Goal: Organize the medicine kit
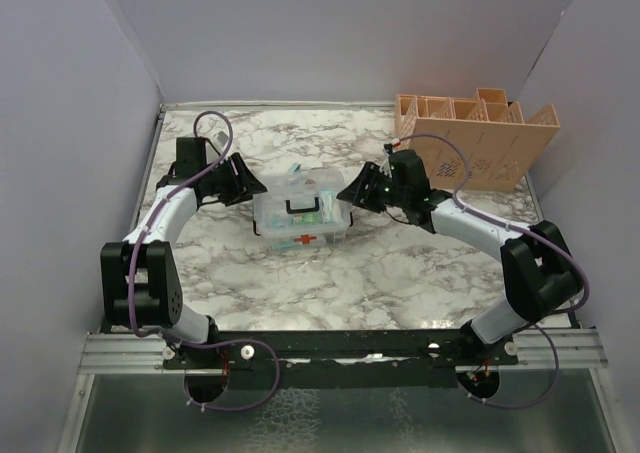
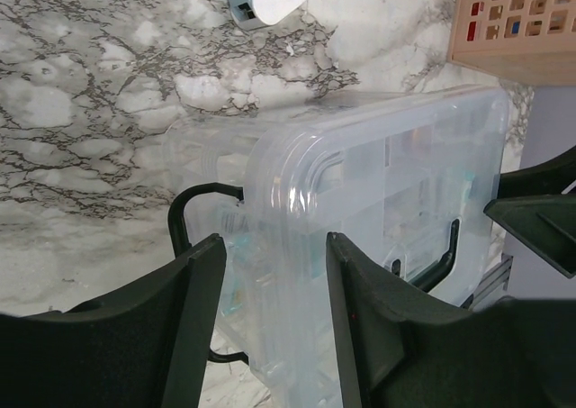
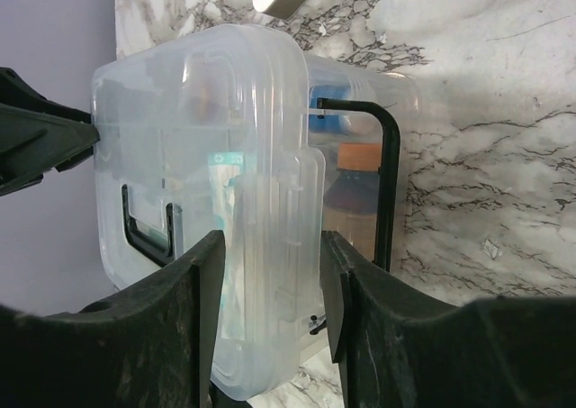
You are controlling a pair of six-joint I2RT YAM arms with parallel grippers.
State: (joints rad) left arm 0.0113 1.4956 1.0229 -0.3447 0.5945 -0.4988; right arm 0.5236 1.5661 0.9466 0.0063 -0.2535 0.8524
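The medicine kit (image 1: pixel 300 213), a clear box with a black handle and a red cross on its front, stands mid-table with its lid down. My left gripper (image 1: pixel 255 188) is at its left end. In the left wrist view this gripper (image 2: pixel 274 241) straddles the lid's clear end clasp, and the plastic of the kit (image 2: pixel 396 156) fills the gap between both fingers. My right gripper (image 1: pixel 350 191) is at the opposite end. In the right wrist view it (image 3: pixel 270 237) pinches the clasp of the kit (image 3: pixel 180 111) the same way. Packets and a bottle show dimly inside.
A peach slotted organizer (image 1: pixel 475 138) stands at the back right, about a hand's width from the right arm; its corner (image 2: pixel 522 21) shows in the left wrist view. A small pale blue and white item (image 1: pixel 292 171) lies just behind the kit. Walls close in on both sides.
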